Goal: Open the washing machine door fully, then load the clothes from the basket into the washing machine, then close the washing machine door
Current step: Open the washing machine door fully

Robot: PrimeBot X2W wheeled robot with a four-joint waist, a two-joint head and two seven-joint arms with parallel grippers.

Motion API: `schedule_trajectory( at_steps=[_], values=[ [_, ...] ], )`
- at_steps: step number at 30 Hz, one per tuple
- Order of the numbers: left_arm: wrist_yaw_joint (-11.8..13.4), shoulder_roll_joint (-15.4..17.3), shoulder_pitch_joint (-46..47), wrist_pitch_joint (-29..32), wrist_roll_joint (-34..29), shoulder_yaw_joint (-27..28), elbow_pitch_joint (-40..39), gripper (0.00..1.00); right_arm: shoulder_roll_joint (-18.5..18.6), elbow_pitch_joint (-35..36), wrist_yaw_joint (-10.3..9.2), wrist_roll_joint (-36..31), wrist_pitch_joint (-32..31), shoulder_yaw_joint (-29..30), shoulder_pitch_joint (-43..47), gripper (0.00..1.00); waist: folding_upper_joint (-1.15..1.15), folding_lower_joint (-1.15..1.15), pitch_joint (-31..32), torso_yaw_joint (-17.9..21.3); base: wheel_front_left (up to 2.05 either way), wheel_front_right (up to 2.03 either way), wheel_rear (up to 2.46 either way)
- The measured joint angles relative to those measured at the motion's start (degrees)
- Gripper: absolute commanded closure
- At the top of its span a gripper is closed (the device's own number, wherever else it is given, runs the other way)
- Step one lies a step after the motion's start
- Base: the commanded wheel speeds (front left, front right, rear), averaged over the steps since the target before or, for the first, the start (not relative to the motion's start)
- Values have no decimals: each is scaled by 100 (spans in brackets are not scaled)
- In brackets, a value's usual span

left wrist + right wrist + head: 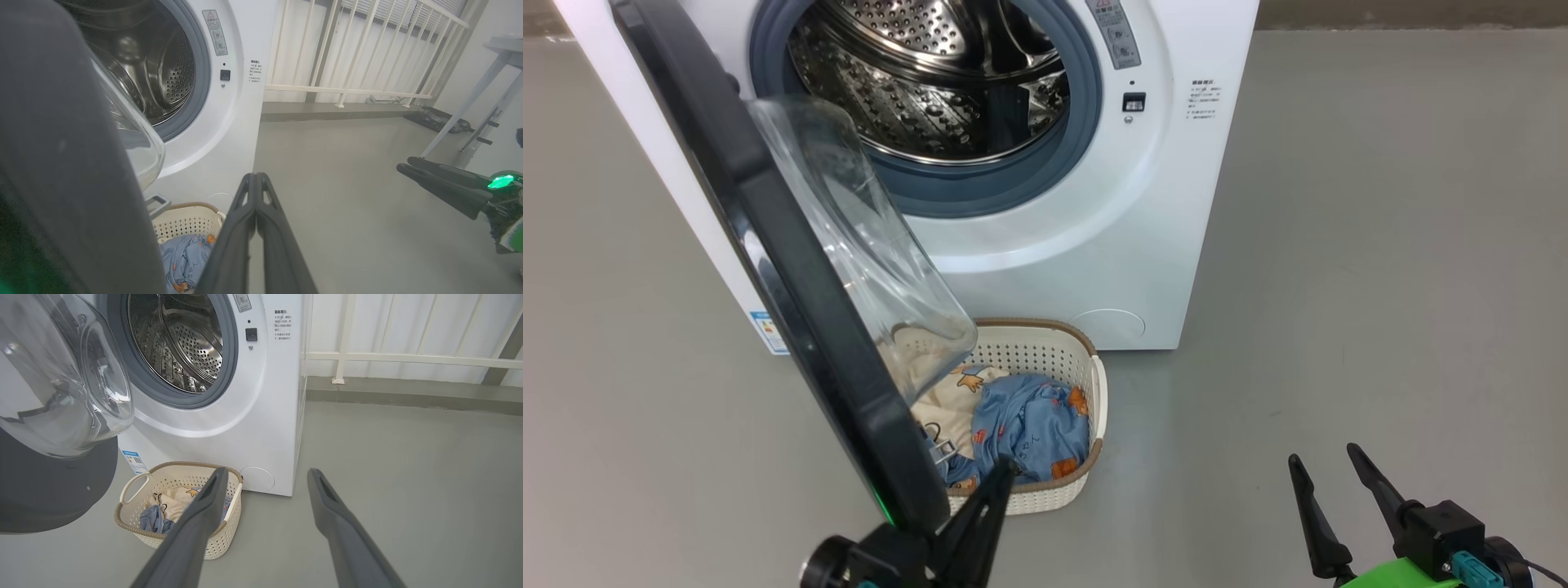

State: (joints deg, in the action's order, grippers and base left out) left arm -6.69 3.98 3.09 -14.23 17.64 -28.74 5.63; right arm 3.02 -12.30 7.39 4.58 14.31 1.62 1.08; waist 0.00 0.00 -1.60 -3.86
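The big white box-shaped front-loading washing machine [1111, 245] stands on a grey floor [1380, 286], and the head view's upper edge cuts off its top. Its large round glossy black door [796, 302], with a clear bulging glass bowl at the centre, is swung well out from the opening. From the head it is seen almost edge-on, and whether it has reached its full swing cannot be told. The steel perforated drum [931, 82] lies exposed inside the grey-blue rubber ring [980, 186].

The small cream plastic basket [1045, 351], with perforated sides and a brown woven-look rim, sits on the floor just in front of the machine, below the door. In the head view the door covers the basket's left half. The right wrist view shows 1 side handle. The clothes [1029, 425], soft blue fabric printed with orange bears plus a cream piece, lie inside it. The cream piece is partly seen through the glass bowl, and the number of garments cannot be made out.

The left gripper [256, 179] has its 2 long dark fingers pressed together with nothing between them. In the head view it points up over the basket's near rim, just beside the door's lower edge. That edge partly hides its wrist, so contact with the door cannot be judged. In the left wrist view the door is a dark blurred mass on the left.

The right gripper [1323, 457] is well apart to the right over bare floor, its fingers spread wide and holding nothing. A blue label sticker [768, 331] on the machine shows beside the door. The print beside the latch is too small to read.
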Motion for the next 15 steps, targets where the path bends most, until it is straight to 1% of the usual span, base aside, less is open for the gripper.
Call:
schedule_trajectory(
  at_steps=[2,15],
  values=[
    [32,-7,62,0,0,58,51,100,1,-1,0,1,0,1,-1,0,0,0,-19,7,0,0,0],
    [32,-89,109,-24,-2,257,356,100,12,-68,0,9,0,24,-26,0,0,0,-108,-71,0,0,0]
  ],
)
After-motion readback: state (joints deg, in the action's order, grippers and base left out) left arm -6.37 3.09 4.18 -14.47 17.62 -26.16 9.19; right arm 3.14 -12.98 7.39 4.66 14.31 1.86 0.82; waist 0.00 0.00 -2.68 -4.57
